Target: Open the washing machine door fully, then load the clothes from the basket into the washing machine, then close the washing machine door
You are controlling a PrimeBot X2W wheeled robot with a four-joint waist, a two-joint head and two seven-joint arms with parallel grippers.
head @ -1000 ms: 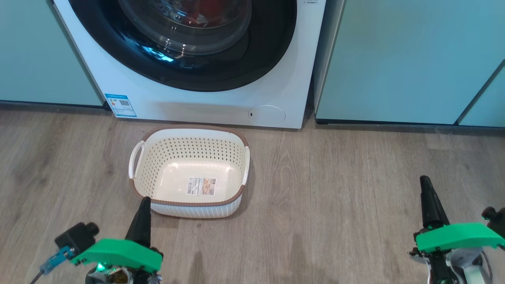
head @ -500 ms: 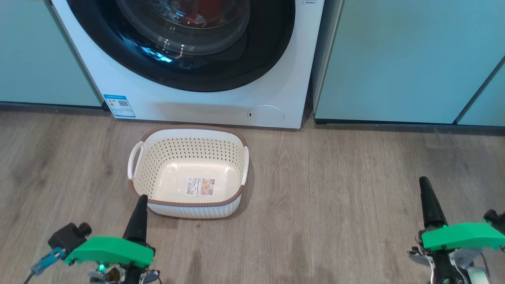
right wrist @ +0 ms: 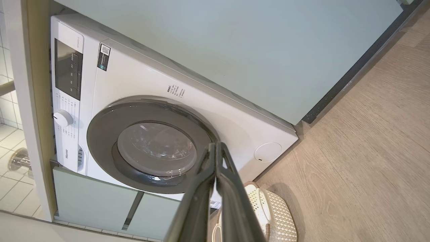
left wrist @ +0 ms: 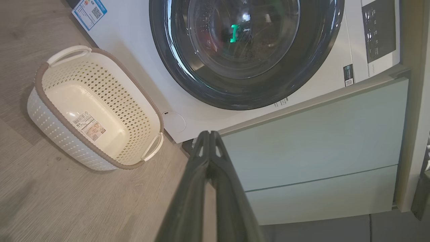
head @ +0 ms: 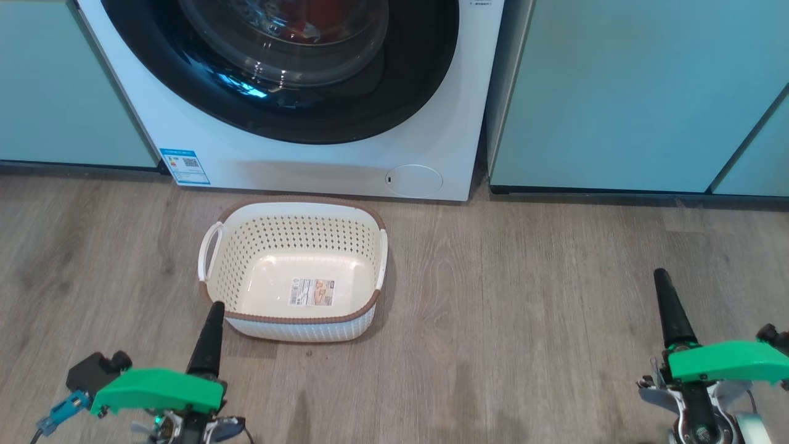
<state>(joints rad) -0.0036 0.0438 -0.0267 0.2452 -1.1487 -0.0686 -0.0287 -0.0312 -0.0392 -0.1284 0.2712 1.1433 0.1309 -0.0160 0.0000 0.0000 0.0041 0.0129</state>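
The washing machine door (head: 283, 61) sits shut and flush against the front of the washing machine (head: 296, 163), its wide black rim ringing the bulging glass. Behind that glass, toward 12 o'clock of the door in the head view, a patch of red shows from the clothes (head: 320, 13) inside the drum. On the white front below the door, a small blue label (head: 183, 165) sits at 7 o'clock and a round flap (head: 415, 180) at 5 o'clock.

The basket (head: 302, 202) stands upright on the wood floor (head: 524, 296) at 6 o'clock of the machine, just in front of it and not touching it. Nothing lies in it but the sticker (head: 313, 291) on its floor.

The left tool (head: 216, 306) hangs at 7 o'clock of the basket, its tip just beside the brown rim at the near corner; whether it touches cannot be told. Its 2 dark fingers are pressed together with nothing between them, as the left wrist view also shows. The right tool (head: 659, 274) is at 4 o'clock of the basket, well apart from it over bare floor, and its 2 fingers are likewise pressed together on nothing.

Pale teal cabinets (head: 616, 92) flank the machine at 3 and 9 o'clock. The right wrist view shows the machine's dark control panel (right wrist: 69, 74) and a white knob (right wrist: 62, 118).
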